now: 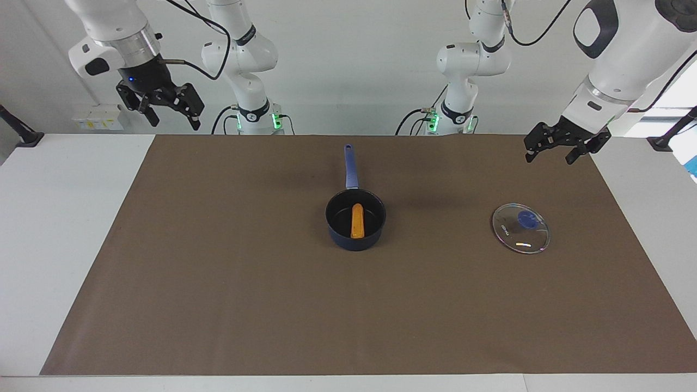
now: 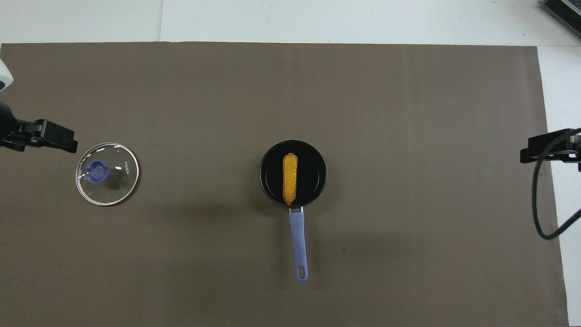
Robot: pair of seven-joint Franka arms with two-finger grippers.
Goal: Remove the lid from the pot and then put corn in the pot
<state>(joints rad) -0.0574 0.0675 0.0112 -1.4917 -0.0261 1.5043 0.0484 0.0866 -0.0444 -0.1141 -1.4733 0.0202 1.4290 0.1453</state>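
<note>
The pot (image 1: 355,218) (image 2: 293,172) stands uncovered in the middle of the brown mat, its blue handle (image 1: 351,166) pointing toward the robots. The corn (image 1: 357,220) (image 2: 290,178) lies inside the pot, in line with the handle. The lid (image 1: 520,228) (image 2: 107,174) lies flat on the mat toward the left arm's end, blue knob up. My left gripper (image 1: 550,159) is open and empty, raised over the mat's edge at the left arm's end, apart from the lid. My right gripper (image 1: 174,124) is open and empty, raised high over the mat's edge at the right arm's end.
The brown mat (image 1: 218,283) covers most of the white table (image 1: 65,228). A black cable (image 2: 542,213) hangs from the right arm at the right arm's end of the table. Black clamps sit at the table's corners beside the robots.
</note>
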